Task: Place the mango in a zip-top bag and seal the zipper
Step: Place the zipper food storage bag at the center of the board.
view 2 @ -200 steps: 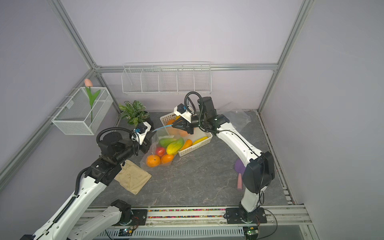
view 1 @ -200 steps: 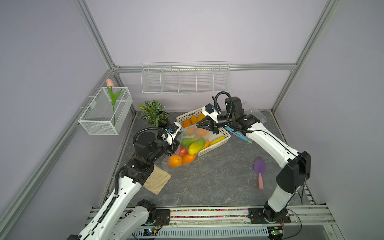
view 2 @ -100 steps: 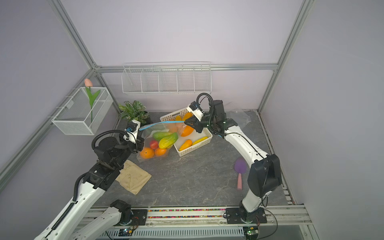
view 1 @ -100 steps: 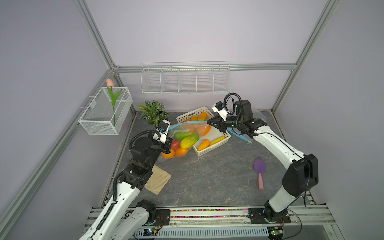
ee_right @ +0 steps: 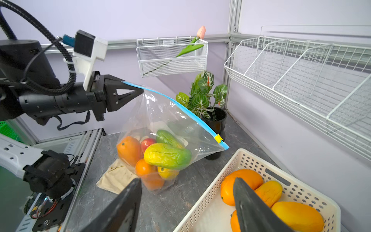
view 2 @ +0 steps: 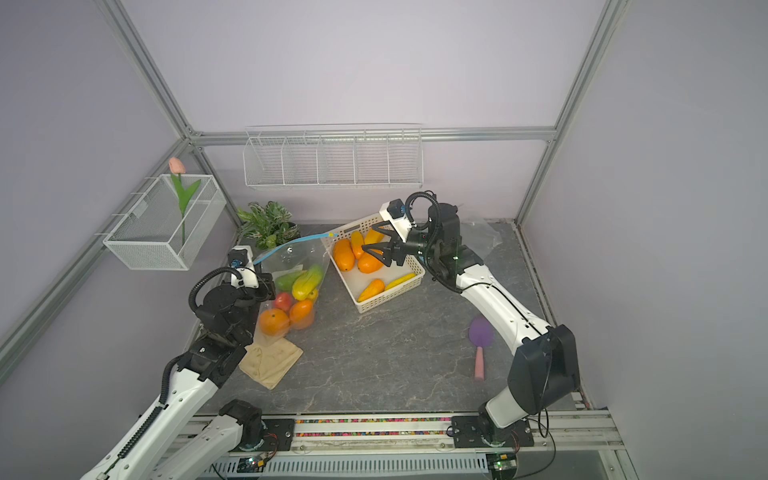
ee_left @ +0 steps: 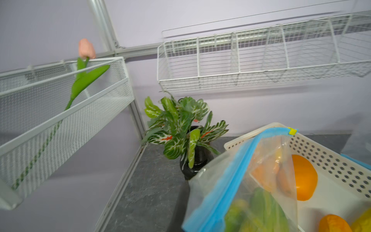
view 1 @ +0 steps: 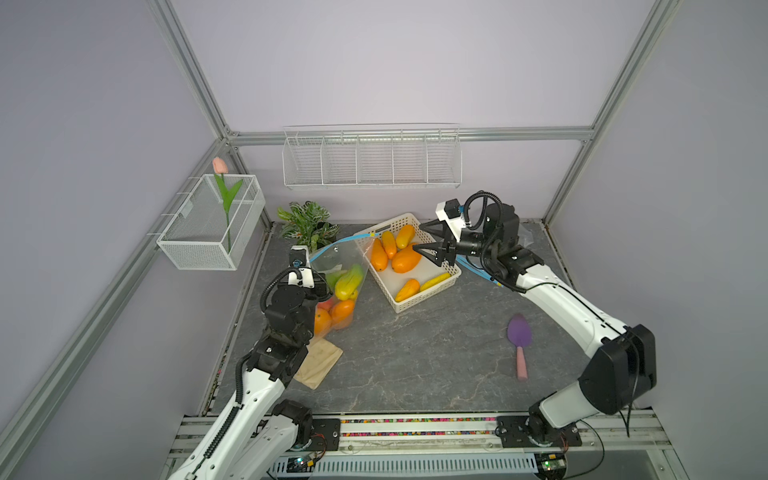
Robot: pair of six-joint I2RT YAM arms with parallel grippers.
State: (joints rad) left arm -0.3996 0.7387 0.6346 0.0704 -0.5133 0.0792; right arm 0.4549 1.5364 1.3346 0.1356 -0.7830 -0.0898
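Since the left gripper (ee_right: 140, 90) clamps the bag's (ee_right: 160, 120) zipper corner (ee_right: 152, 90) and the right gripper (ee_right: 187, 179) gapes beside the basket (ee_right: 226, 166), I'd lower the bag gently.

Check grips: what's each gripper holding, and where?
Left gripper pinches the zip-top bag at one end of its blue zipper strip. Right gripper is open, holding nothing.

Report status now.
Left gripper shut on zip-top bag corner. Right gripper open, above fruit basket. Mango inside bag, slider at far end. Nothing blocking.
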